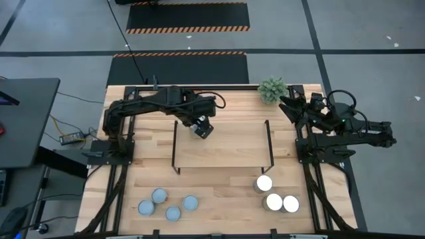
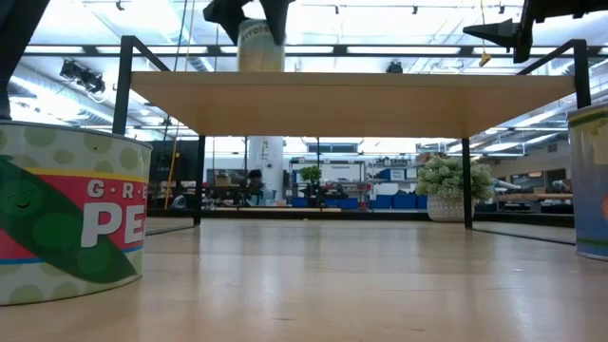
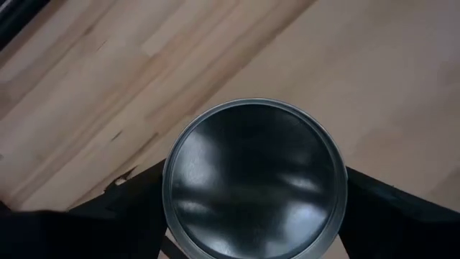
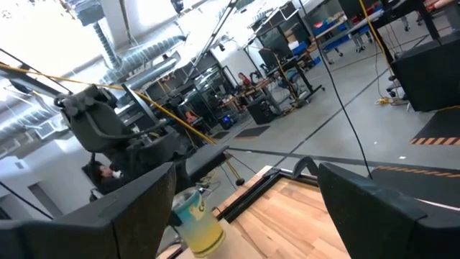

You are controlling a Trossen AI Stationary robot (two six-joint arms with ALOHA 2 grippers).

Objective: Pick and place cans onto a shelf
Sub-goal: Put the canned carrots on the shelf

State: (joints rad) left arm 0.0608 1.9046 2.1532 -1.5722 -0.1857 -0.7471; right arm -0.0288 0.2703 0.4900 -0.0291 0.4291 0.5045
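**High view: one can carried over the shelf, seven waiting on the tabletop**

High view, looking down, has the carried can (image 1: 197,130) sitting between the fingers of the left gripper (image 1: 201,129), just at the far left corner of the shelf (image 1: 222,156). The fingers are spread wide around it and pressed to its sides, which the left wrist view confirms: the can's dark round top (image 3: 253,178) fills the space between the two black fingers (image 3: 122,216). From table height the can (image 2: 260,46) appears at or just above the board's top edge; whether it touches I cannot tell. My guess is it is held upright so it can stand on the board once let go.

Four blue-grey topped cans (image 1: 166,204) cluster near left on the tabletop (image 1: 219,199), and three bright-topped ones (image 1: 275,196) stand near right, just past the shelf's frame.

The left arm reaches in from the far left, bent at the elbow. The right gripper (image 1: 292,106) waits far right beside a small plant (image 1: 273,89), fingers open and empty.
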